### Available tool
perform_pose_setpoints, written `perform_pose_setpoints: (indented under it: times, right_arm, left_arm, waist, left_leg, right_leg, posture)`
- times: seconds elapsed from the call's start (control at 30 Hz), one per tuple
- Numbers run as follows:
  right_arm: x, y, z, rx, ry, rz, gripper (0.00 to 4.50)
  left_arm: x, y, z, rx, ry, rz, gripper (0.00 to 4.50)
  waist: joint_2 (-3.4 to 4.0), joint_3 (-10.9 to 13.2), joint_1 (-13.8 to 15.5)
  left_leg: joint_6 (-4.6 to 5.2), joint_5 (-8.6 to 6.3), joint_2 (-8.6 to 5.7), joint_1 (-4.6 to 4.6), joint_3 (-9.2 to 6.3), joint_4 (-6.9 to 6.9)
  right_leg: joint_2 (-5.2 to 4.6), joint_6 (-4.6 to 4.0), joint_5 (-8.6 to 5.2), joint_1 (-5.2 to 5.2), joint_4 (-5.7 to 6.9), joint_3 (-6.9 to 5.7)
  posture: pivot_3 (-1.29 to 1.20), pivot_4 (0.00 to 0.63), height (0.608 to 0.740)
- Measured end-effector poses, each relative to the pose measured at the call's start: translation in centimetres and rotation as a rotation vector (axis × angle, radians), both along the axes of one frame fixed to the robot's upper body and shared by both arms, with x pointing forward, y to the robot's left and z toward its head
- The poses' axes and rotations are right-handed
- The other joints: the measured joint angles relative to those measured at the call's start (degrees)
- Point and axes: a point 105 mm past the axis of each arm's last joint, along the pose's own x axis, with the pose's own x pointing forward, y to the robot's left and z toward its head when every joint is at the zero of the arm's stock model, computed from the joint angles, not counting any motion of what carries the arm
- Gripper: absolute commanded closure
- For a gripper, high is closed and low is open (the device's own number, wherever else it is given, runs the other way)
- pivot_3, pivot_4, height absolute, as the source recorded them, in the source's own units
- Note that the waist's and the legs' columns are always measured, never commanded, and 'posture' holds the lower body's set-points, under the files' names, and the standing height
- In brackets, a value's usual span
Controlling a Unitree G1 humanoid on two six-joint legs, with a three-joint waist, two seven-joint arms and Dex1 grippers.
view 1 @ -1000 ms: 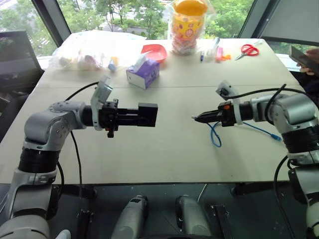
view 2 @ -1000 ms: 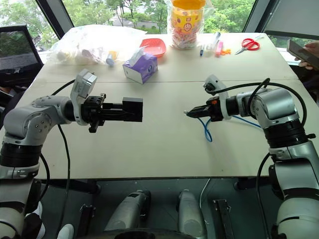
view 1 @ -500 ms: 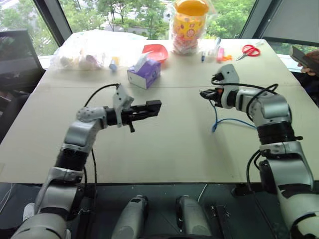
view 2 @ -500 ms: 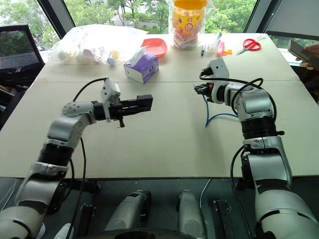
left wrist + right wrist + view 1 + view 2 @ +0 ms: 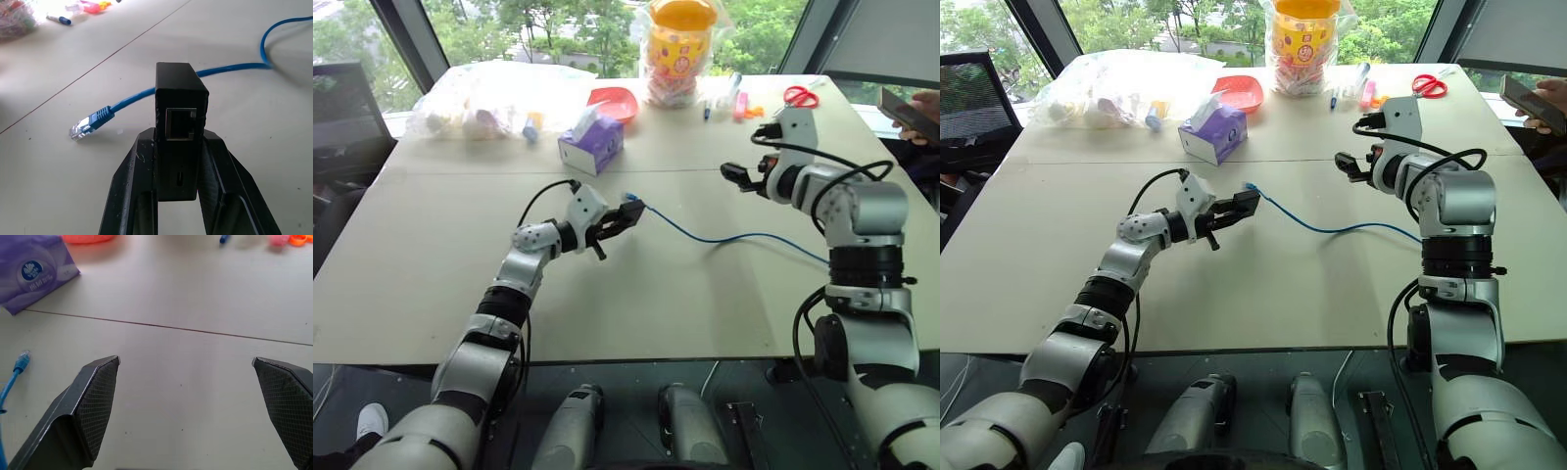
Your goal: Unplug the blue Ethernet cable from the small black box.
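Left wrist view puts my left gripper (image 5: 178,161) right in front of me, its two fingers (image 5: 131,186) clamped on the sides of the small black box (image 5: 179,122). The box stands between them with its socket facing the camera, and that socket is empty. Just beside the box, the blue Ethernet cable (image 5: 142,100) lies flat on the surface (image 5: 58,186), its clear plug apart from the box; the cord runs behind the box and curves away. From the head cameras, I hold the box near the middle of the surface, and the cable (image 5: 724,238) trails from its plug beside the box across toward my right side. My right gripper (image 5: 186,411) hangs above the surface with its fingers (image 5: 93,401) spread wide and nothing between them, touching nothing. A purple tissue box (image 5: 591,144) sits farther back, well apart from my left gripper.
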Motion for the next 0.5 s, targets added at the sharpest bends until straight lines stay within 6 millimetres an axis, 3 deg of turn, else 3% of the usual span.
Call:
perform_pose_setpoints:
  times: [0.03,0.07,0.13,0.3,0.33,0.5]
  right_arm:
    - [-0.4,0.2,0.0,0.001,0.002,0.004,0.03]
    - [-0.7,0.4,-0.1,0.004,0.005,0.009,0.00]
    - [-1.3,1.0,-0.3,0.011,0.014,0.022,0.00]
    - [-2.2,1.9,-0.3,0.022,0.014,0.038,0.00]
    - [-2.4,2.2,-0.2,0.027,0.012,0.044,0.00]
    - [-3.3,2.7,-0.8,0.027,0.029,0.062,0.00]
  left_arm:
    - [0.0,0.1,-0.1,-0.004,-0.004,0.002,4.02]
    - [0.0,0.1,-0.2,-0.005,-0.006,0.002,3.22]
    - [0.0,0.3,-0.6,0.001,0.004,0.009,2.53]
    - [-0.2,0.9,-1.7,0.009,0.031,0.018,0.22]
    - [-0.2,1.0,-1.7,0.010,0.030,0.017,0.04]
    - [-0.5,1.9,-1.8,0.011,0.053,0.011,0.04]
  waist:
    - [0.00,0.0,0.0]
    - [0.00,0.0,0.0]
    - [0.01,0.0,-0.1]
    - [0.03,0.0,-0.1]
    - [0.03,0.0,-0.1]
    - [0.04,0.0,-0.3]
  left_leg:
    - [0.00,0.00,0.01,0.00,-0.01,0.02]
    - [0.00,0.00,0.01,0.02,-0.02,0.03]
    - [0.01,0.01,0.01,0.05,-0.04,0.04]
    - [0.03,0.02,0.03,0.07,-0.07,0.05]
    - [0.03,0.02,0.03,0.08,-0.07,0.05]
    - [0.03,0.02,0.04,0.12,-0.08,0.03]
  right_leg:
    - [-0.01,0.00,0.00,0.00,0.01,0.00]
    - [-0.01,0.00,0.00,0.03,0.02,0.00]
    - [-0.02,0.00,0.00,0.04,0.03,0.01]
    - [-0.01,0.00,0.00,0.05,0.06,0.01]
    - [-0.01,0.00,0.00,0.05,0.06,0.01]
    - [0.00,0.00,0.00,0.06,0.08,0.01]
  posture:
    - [0.00,0.150,0.740]
    - [0.00,0.150,0.740]
    - [0.00,0.150,0.740]
    - [0.00,0.150,0.740]
    - [0.00,0.150,0.740]
    - [0.00,0.150,0.740]
